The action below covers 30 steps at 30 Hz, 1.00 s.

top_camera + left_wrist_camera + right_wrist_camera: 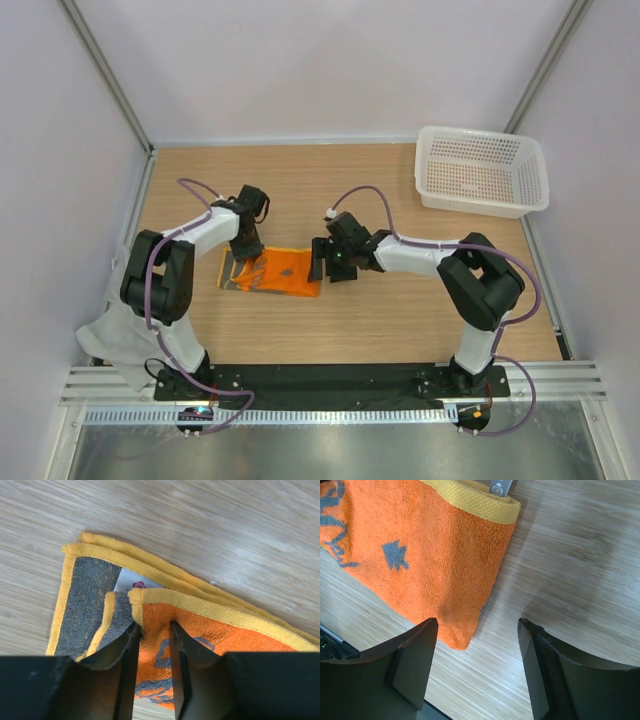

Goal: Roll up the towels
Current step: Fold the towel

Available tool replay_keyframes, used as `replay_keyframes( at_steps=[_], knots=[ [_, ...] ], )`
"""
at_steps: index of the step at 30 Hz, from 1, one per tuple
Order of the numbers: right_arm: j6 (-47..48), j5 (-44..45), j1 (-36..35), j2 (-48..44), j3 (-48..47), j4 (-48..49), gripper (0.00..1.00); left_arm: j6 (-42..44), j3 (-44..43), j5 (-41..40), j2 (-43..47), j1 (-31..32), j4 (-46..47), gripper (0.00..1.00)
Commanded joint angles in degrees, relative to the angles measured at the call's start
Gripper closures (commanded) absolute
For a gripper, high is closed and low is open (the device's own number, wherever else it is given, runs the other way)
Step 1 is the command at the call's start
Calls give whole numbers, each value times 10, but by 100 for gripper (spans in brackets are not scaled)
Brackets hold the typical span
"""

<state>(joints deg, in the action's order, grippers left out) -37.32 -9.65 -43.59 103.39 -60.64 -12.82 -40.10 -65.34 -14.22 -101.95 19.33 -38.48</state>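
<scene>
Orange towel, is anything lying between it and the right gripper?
Nothing visible does. The open right gripper hangs over a corner of the orange towel, which shows between its fingers, with only bare table beside it.

Wooden table (400, 320), surface contents.
A folded orange towel (275, 270) lies flat left of centre; a white perforated basket (475, 203) stands at the far right corner, well apart.

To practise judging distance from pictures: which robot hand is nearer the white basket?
Right. The right hand sits left of the basket; the left hand is farther left, over the orange towel.
</scene>
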Motion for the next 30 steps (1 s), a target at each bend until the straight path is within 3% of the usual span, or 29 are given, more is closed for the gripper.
replay_keyframes(
  at_steps=[1, 10, 14, 18, 21, 27, 30],
  knots=[
    [2, 4, -2, 21, 42, -16, 28, 1, -18, -30, 9, -9, 15, 73],
    [-7, 6, -2, 33, 85, 9, 28, 39, -79, -56, 28, -13, -42, 78],
    [-6, 8, -2, 33, 90, 8, 28, 56, -96, -98, 27, -13, -81, 74],
    [-3, 11, -2, 26, 86, 0, 28, 52, -93, -132, 30, -12, -119, 60],
    [3, 22, -1, 9, 78, -18, 28, 33, -79, -145, 44, -12, -136, 57],
    [15, 53, -3, -71, 60, -48, 29, 31, -23, -79, 138, 1, -74, 59],
    [16, 57, -3, -107, 48, -54, 31, 34, -5, 0, 155, 2, -33, 63]
  ],
)
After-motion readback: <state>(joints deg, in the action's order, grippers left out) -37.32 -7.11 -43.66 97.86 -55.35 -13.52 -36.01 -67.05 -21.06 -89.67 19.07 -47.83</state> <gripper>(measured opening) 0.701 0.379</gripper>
